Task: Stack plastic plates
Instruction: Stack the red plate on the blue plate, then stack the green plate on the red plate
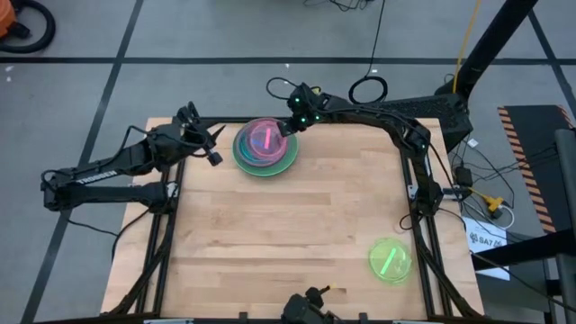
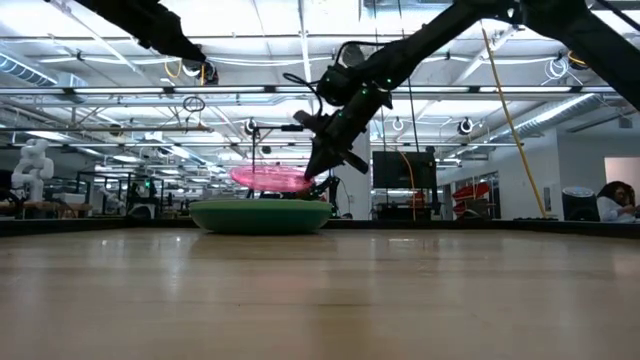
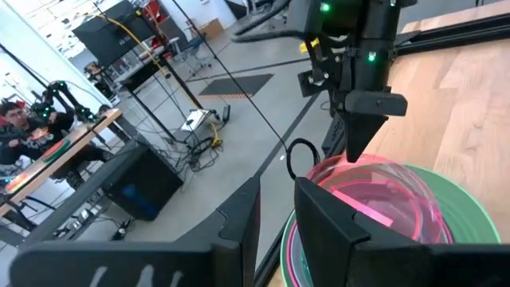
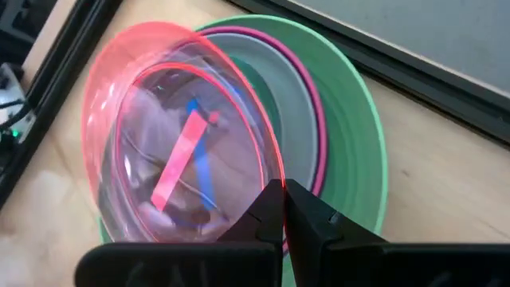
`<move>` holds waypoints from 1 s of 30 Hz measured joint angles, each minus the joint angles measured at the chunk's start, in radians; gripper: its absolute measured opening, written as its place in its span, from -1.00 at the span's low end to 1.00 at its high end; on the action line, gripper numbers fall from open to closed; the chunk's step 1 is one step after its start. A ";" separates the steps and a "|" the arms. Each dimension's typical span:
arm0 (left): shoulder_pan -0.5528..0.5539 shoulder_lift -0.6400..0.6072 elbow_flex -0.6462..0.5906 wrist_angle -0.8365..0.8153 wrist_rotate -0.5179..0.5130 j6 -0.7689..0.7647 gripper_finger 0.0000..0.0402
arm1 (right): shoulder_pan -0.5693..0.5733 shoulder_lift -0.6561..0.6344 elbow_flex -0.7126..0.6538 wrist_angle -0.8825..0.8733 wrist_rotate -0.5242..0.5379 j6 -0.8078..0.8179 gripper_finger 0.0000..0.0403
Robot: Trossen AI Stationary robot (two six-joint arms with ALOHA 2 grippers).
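**A:** Why's the left gripper (image 1: 214, 144) just parked left of the stack, fingers apart, holding nothing?

**B:** Likely giving way. The right gripper (image 1: 288, 128) is pinched on the translucent pink plastic plate (image 1: 264, 138), over the big green plate (image 1: 284, 165) at the far edge. The lime translucent plate (image 1: 390, 259) waits near-right, with open wood between.
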 joint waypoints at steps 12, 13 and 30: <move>0.000 0.000 0.000 -0.003 0.001 -0.004 -0.56 | -0.014 0.015 0.000 0.005 0.001 0.017 -0.97; 0.000 0.000 0.000 -0.003 0.000 -0.004 -0.56 | -0.014 0.015 0.000 0.005 0.001 0.017 -0.94; 0.000 0.000 0.000 -0.004 0.002 -0.010 -0.56 | -0.014 0.010 0.000 0.018 0.001 -0.006 -0.31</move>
